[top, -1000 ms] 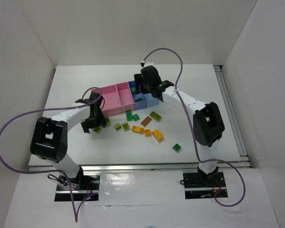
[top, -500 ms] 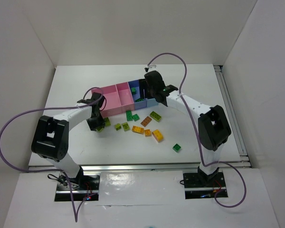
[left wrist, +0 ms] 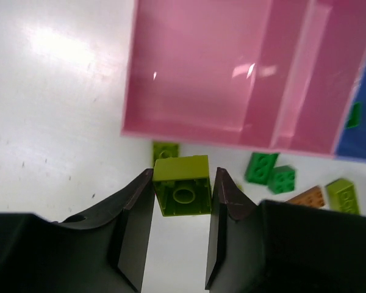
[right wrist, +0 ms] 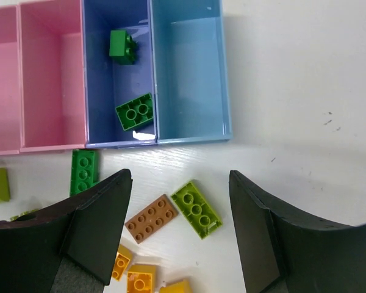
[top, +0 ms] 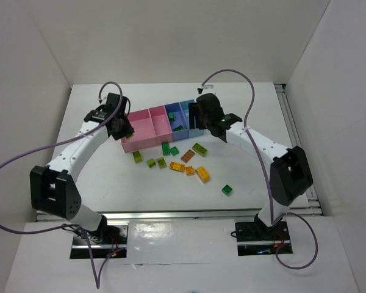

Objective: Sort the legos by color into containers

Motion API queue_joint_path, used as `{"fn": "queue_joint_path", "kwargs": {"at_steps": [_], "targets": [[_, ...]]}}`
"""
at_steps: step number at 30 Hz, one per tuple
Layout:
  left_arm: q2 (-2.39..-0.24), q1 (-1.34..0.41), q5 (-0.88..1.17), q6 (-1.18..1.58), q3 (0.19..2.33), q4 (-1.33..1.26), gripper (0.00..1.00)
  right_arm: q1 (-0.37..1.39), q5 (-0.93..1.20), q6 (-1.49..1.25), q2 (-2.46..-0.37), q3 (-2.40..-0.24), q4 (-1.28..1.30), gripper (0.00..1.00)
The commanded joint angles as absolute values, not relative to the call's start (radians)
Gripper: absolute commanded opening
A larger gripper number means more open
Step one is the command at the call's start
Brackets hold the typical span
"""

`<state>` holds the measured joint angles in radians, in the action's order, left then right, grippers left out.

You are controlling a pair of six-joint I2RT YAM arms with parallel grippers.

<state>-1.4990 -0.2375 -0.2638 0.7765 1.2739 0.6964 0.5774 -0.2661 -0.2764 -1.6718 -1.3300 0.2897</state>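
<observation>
My left gripper (left wrist: 183, 175) is shut on a lime green lego (left wrist: 182, 189), held underside toward the camera above the table, just in front of the left pink container (left wrist: 189, 79). In the top view this gripper (top: 122, 126) hangs at that bin's left end. My right gripper (right wrist: 180, 177) is open above a lime lego (right wrist: 196, 209) and a brown-orange lego (right wrist: 150, 218), touching neither. The darker blue container (right wrist: 100, 91) holds two dark green legos (right wrist: 135, 112). The light blue container (right wrist: 186, 73) shows no lego inside.
Loose legos lie in front of the bins: lime (top: 137, 157), dark green (top: 166, 148), yellow-orange (top: 202, 174), and one dark green brick (top: 227, 190) apart at the near right. White walls enclose the table on three sides.
My left gripper shut on the lime lego and carried it up and back from the table to the left pink bin. The right arm shifted slightly right, jaws unchanged.
</observation>
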Motion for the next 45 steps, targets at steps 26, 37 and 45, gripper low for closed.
{"fn": "queue_joint_path", "kwargs": {"at_steps": [26, 37, 45], "targets": [[-1.512, -0.357, -0.280, 0.891, 1.054, 0.581, 0.92, 0.574, -0.235, -0.368, -1.493, -1.130, 0.317, 0.72], [-1.710, -0.357, -0.357, 0.911, 1.111, 0.522, 0.73, 0.574, -0.235, -0.368, -1.462, -1.120, 0.341, 0.72], [-1.709, -0.357, -0.385, 0.910, 1.120, 0.541, 0.47, 0.574, -0.255, -0.368, -1.453, -1.109, 0.350, 0.73]]}}
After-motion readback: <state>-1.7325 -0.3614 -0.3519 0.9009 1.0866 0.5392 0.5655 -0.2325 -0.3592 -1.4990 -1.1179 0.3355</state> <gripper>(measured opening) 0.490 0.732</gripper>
